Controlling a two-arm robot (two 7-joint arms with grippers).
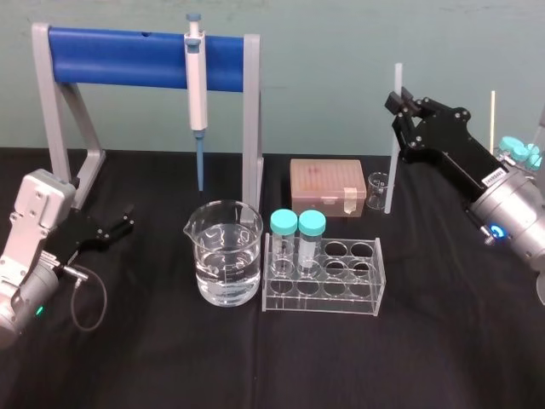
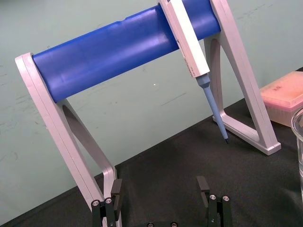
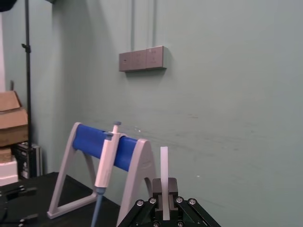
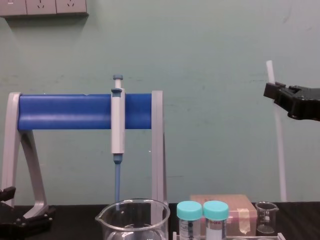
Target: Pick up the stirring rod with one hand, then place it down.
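Observation:
The stirring rod [image 1: 392, 162] is a thin translucent white stick standing nearly upright at the back right of the table. My right gripper [image 1: 400, 104] is shut on its upper part, with a short length sticking out above the jaws. In the chest view the stirring rod [image 4: 280, 150] hangs down from the right gripper [image 4: 273, 91], its lower end close to the black table beside a small beaker [image 4: 266, 217]. In the right wrist view the rod [image 3: 164, 165] rises from between the shut fingers of the right gripper [image 3: 164, 198]. My left gripper [image 1: 122, 224] rests open at the left, near the stand's foot; the left gripper [image 2: 159, 189] holds nothing.
A grey stand with a blue bar [image 1: 128, 58] holds a blue-and-white pipette [image 1: 197, 85]. In front stand a large beaker of water [image 1: 225, 264] and a clear tube rack [image 1: 324, 277] with two teal-capped tubes; a pink tip box [image 1: 326, 185] is behind the rack. Teal-capped jars [image 1: 519, 152] sit far right.

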